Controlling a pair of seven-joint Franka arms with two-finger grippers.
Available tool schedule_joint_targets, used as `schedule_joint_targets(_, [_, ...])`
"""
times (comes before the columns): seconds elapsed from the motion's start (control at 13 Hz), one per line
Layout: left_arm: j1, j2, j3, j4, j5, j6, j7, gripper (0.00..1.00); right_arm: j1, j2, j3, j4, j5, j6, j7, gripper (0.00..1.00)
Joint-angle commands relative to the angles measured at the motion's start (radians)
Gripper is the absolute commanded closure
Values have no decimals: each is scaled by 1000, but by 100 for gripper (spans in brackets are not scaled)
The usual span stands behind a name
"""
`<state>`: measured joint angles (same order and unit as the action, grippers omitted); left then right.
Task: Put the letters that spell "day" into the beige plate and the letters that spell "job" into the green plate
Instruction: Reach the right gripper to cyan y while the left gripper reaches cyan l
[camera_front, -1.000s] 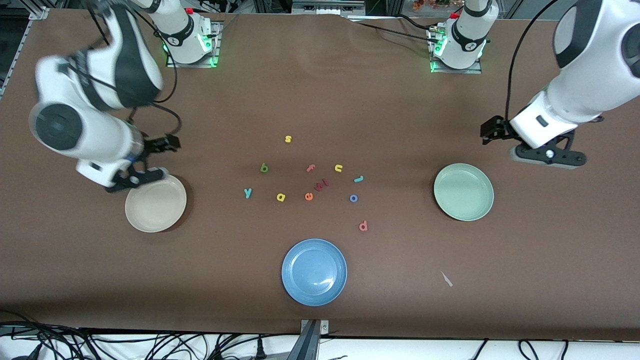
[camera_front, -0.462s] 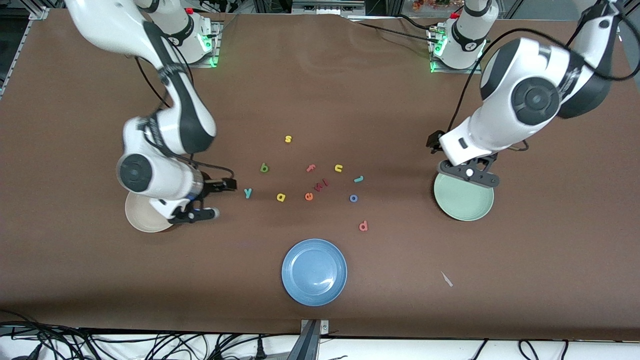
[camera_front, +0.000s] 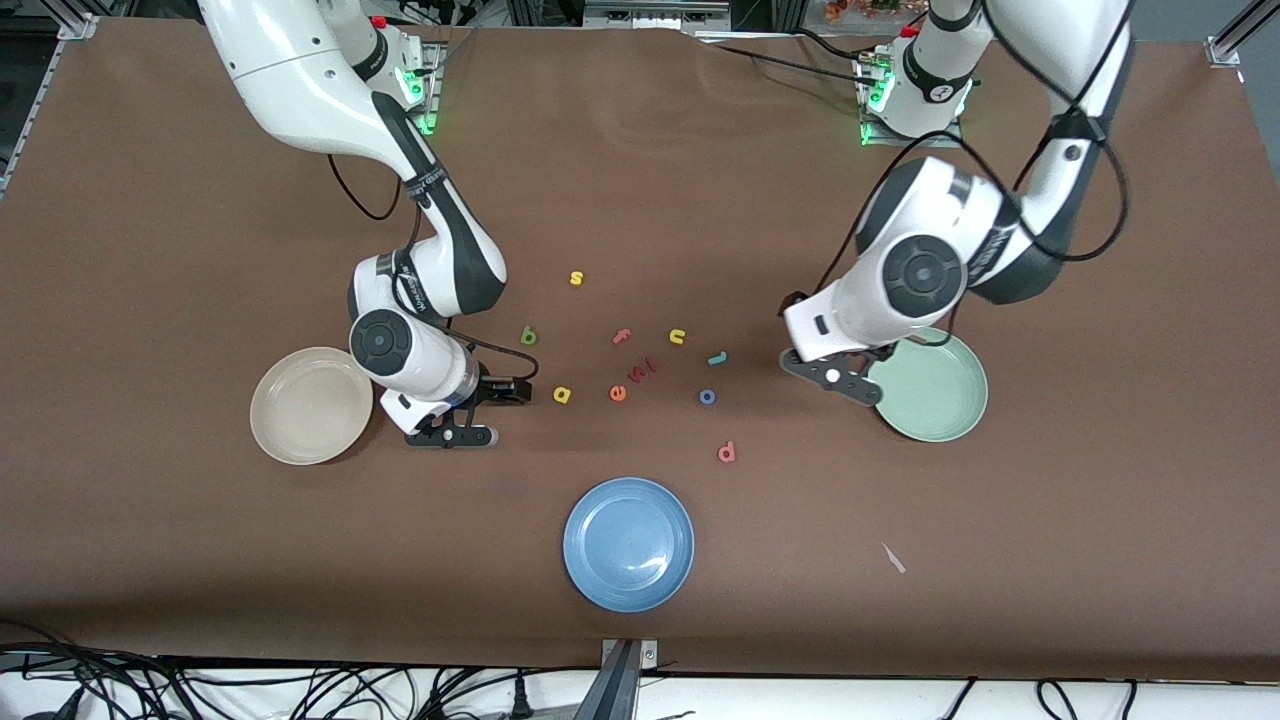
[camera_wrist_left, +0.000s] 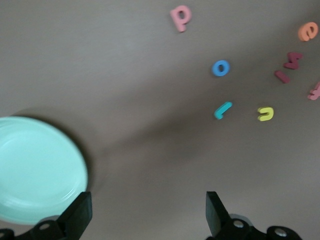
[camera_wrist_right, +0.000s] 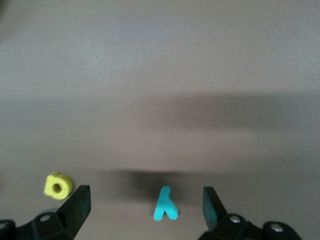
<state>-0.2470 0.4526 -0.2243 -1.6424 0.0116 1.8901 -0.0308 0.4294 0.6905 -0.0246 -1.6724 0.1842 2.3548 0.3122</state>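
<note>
Your right gripper (camera_wrist_right: 145, 200) hangs spread wide, teal "y" (camera_wrist_right: 165, 205) between its fingers, yellow "a" (camera_wrist_right: 58, 185) just outside, beige plate (camera_front: 311, 405) beside. Left gripper (camera_wrist_left: 147, 212), wide too: green plate (camera_wrist_left: 35, 170) alongside, teal "j" (camera_wrist_left: 223, 110), blue "o" (camera_wrist_left: 220, 67), pink letter (camera_wrist_left: 180, 17) ahead.

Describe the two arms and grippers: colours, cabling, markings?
Both arms are glossy white with dark grey joint bands and round dark joint caps. Black cables loop loosely alongside each. The bases glow green, with a red button on top. The left gripper and right gripper are black, with flat black jaws.
</note>
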Motion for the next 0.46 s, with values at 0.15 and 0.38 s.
schedule_joint_targets(0.15, [-71, 21, 7, 38, -15, 50, 22, 0, 31, -68, -8, -116, 9, 61, 119, 1])
schedule_joint_targets(0.38, [-55, 14, 11, 38, -18, 49, 17, 0, 78, -66, -26, -170, -9, 130, 127, 5])
